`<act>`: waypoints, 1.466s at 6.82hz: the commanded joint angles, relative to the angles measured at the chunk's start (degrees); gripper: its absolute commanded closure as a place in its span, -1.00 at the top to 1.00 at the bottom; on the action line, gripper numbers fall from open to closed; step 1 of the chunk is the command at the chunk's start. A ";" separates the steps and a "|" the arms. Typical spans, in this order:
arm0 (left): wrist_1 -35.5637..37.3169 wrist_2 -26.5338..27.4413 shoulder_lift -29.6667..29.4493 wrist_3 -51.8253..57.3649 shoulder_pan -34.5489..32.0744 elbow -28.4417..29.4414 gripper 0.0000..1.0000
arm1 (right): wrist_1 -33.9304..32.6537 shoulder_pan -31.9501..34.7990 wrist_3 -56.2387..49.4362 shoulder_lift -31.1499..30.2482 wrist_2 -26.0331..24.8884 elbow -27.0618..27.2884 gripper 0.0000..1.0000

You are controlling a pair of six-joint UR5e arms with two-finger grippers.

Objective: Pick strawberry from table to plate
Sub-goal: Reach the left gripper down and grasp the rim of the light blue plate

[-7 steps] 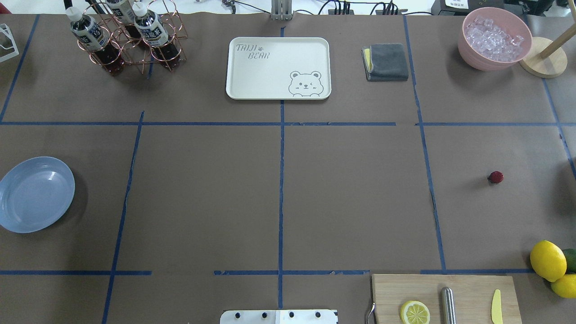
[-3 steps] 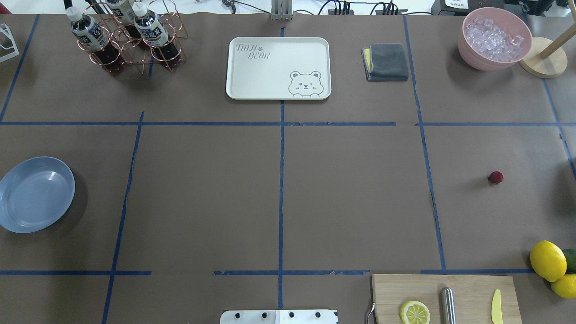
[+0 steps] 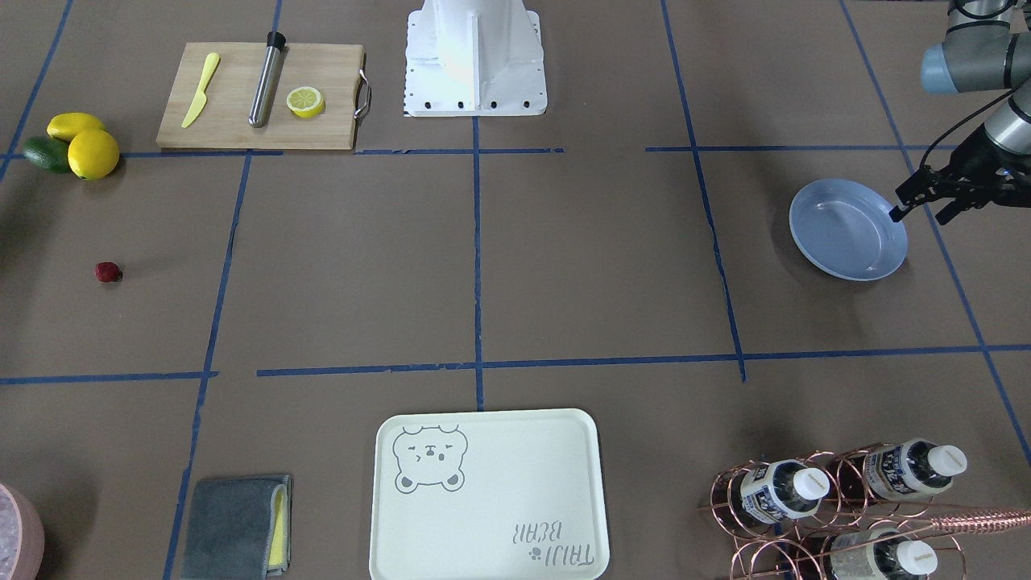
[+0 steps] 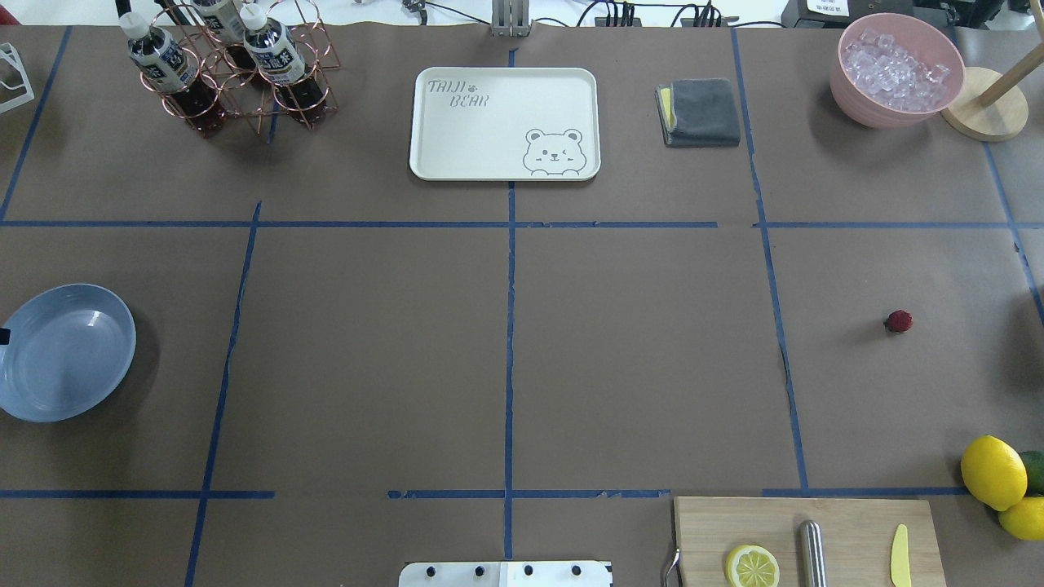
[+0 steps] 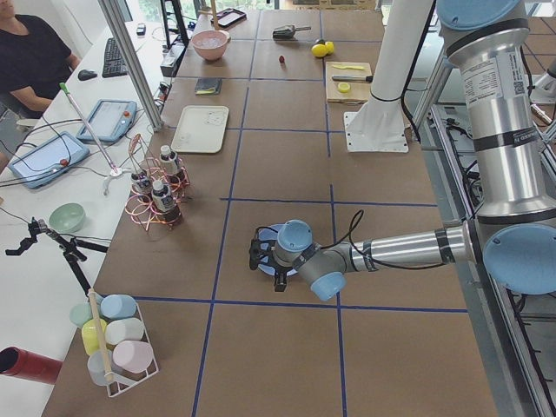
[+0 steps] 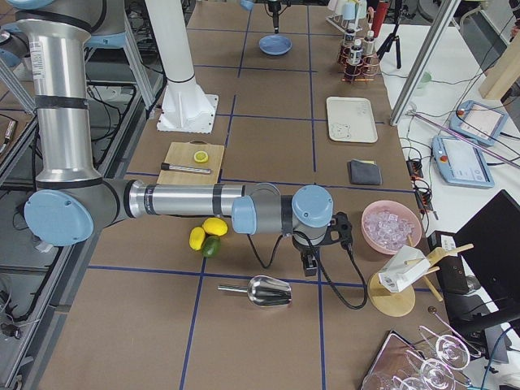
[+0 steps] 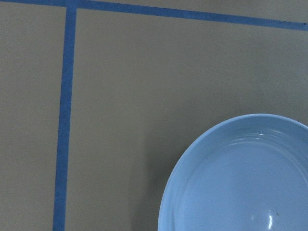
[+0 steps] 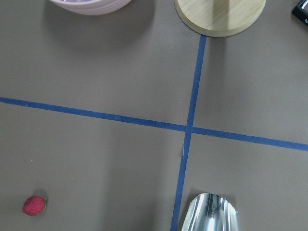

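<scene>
The strawberry (image 4: pixel 898 321) is a tiny dark-red berry lying alone on the brown table (image 4: pixel 636 359) at the right; it also shows low left in the right wrist view (image 8: pixel 33 205). The light-blue plate (image 4: pixel 65 352) sits empty at the far left edge. My left gripper (image 3: pixel 918 216) hovers open at the plate's (image 3: pixel 846 234) outer rim, nothing between its fingers. My right gripper (image 6: pixel 309 266) hangs beyond the lemons, near the pink bowl; it is open.
A cream bear tray (image 4: pixel 504 122), a copper bottle rack (image 4: pixel 236 69), a grey cloth (image 4: pixel 700 112) and a pink bowl of ice (image 4: pixel 895 69) line the far side. A cutting board (image 4: pixel 807 538) and lemons (image 4: pixel 993 471) sit near right. A metal scoop (image 6: pixel 264 291) lies beyond them.
A dark fingertip of my left gripper has come into the overhead view's left edge, over the plate. The strawberry and the plate have not moved.
</scene>
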 commanded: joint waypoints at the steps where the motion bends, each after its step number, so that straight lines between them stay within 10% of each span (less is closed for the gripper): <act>1: 0.02 3.25 -0.51 -0.86 3.11 0.54 0.98 | 0.00 0.00 0.08 0.07 0.00 0.09 1.00; 4: 0.11 3.36 -0.95 -0.86 5.05 1.42 0.63 | 0.00 0.00 0.09 0.07 -0.09 0.01 1.00; 7: -0.24 3.36 -0.86 -0.25 5.06 1.68 -0.92 | 0.00 0.00 0.00 0.07 -0.09 0.09 1.00; 10: 0.46 2.40 0.80 -0.07 4.36 -3.64 -1.00 | -0.09 0.00 -0.09 2.44 -1.14 0.18 1.00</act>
